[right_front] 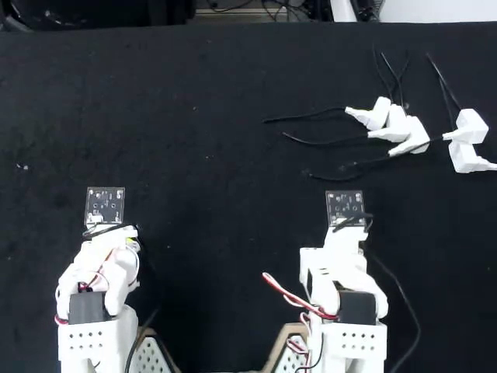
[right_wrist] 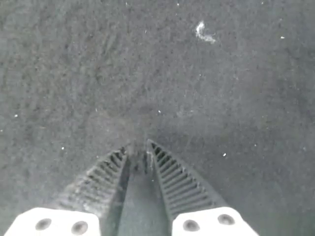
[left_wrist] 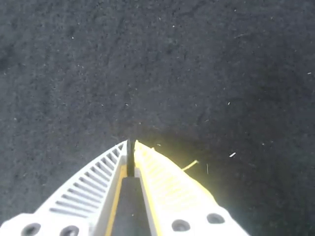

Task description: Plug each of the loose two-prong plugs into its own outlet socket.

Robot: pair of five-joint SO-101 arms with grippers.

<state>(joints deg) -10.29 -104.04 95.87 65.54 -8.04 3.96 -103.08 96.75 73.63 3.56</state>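
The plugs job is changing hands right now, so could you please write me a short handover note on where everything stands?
Left gripper: shut, empty, over the bare black table, arm folded near its base.
Right gripper: shut, empty, arm folded likewise.
Things: the white plug and socket pieces with black cords lie at the table's far right, a cluster and a pair near the edge. They are too small to tell plug from socket, or whether any are joined.
Done: nothing that I can confirm.
Left: apparently all the plugging. The right arm sits nearer the pieces.
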